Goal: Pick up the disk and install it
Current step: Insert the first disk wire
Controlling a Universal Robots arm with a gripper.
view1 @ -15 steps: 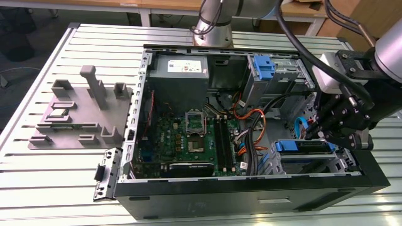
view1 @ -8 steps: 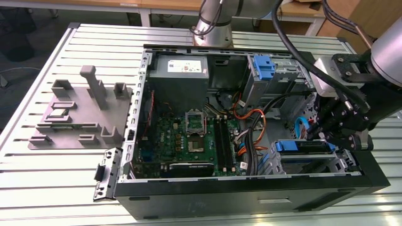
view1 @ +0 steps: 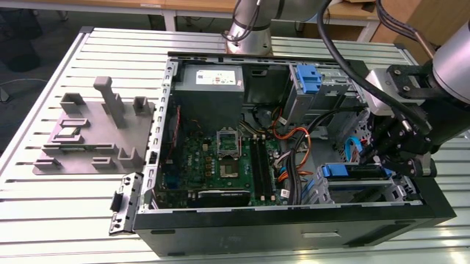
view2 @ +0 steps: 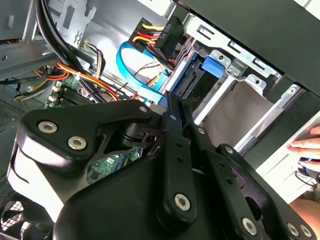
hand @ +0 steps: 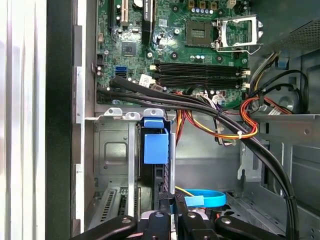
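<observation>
Disk [view1: 355,172] seated on edge in drive cage [view1: 400,190] at computer case [view1: 294,231] corner, exterior view's right; blue bracket [hand: 155,148] showing, long axis running into the bay. Hand [view1: 397,159] directly above, touching or just clear. Finger state: nearly closed. Case on slatted worktop [view1: 66,209].

- the gripper [view2: 170,107] has its fingertips buried behind its own black linkage in the second wrist view; nearly closed;
- the disk [view1: 358,171] shows mostly its blue bracket, the rest sunk in the bay;
- a hand [view2: 306,145] is cut off by the frame edge.
</observation>
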